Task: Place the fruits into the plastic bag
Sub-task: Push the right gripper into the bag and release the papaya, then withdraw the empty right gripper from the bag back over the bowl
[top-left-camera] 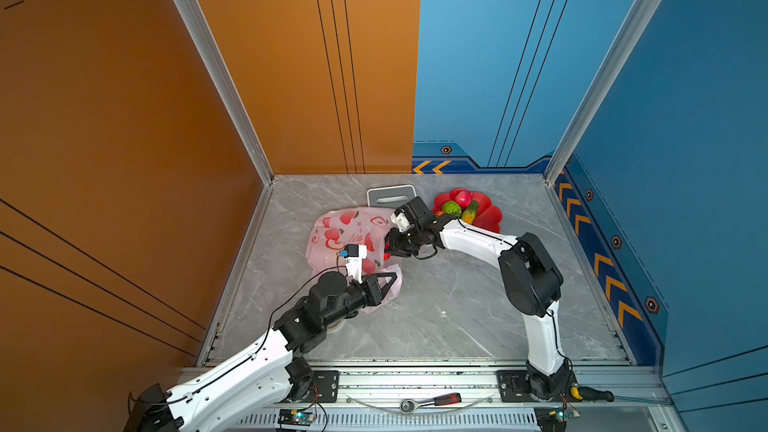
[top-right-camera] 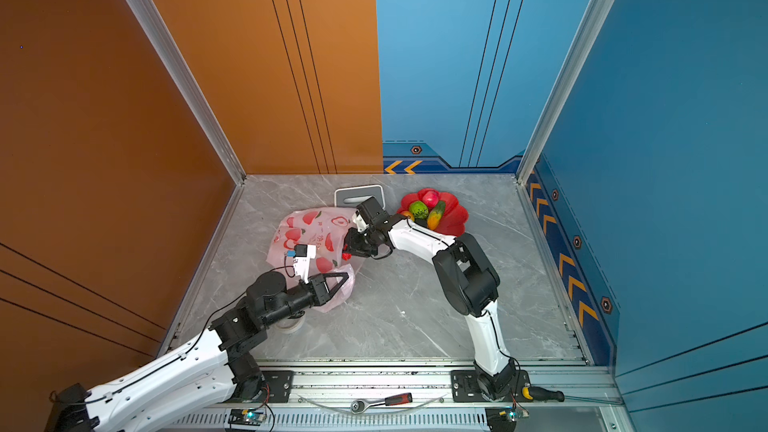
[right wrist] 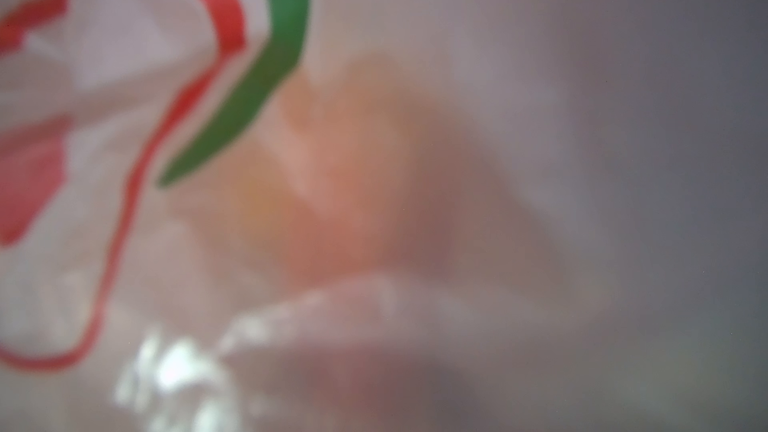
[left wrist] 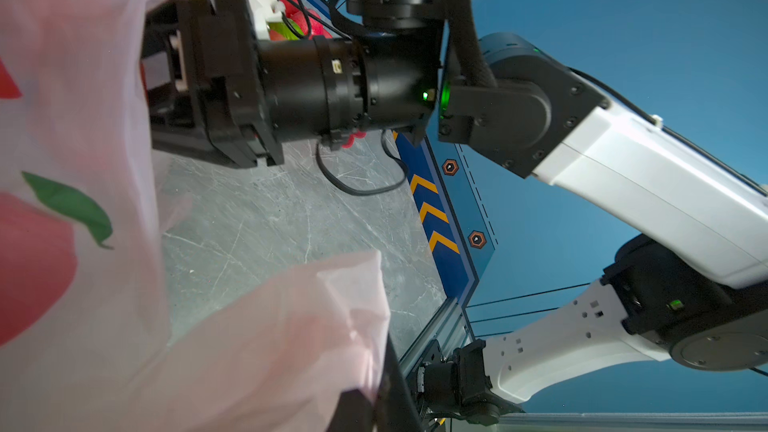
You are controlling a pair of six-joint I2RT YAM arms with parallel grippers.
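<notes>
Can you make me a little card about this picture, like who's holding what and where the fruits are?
plastic bag: pink with apple pictures, lying on the table
left claw: shut, pinching the bag's edge
right claw: poking into the bag's mouth; partly shut on something
fruits in red dish: green one, pink-red one, yellow-green one
behind the bag: grey-and-white cutting board

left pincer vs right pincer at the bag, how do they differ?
Left pincer is shut, pinching the plastic bag's loose near edge; right pincer has its tips against the bag film and is partly shut on something. Left pincer reaches from the near side of the bag; right pincer reaches from the red dish side. Both are at the bag.
</notes>
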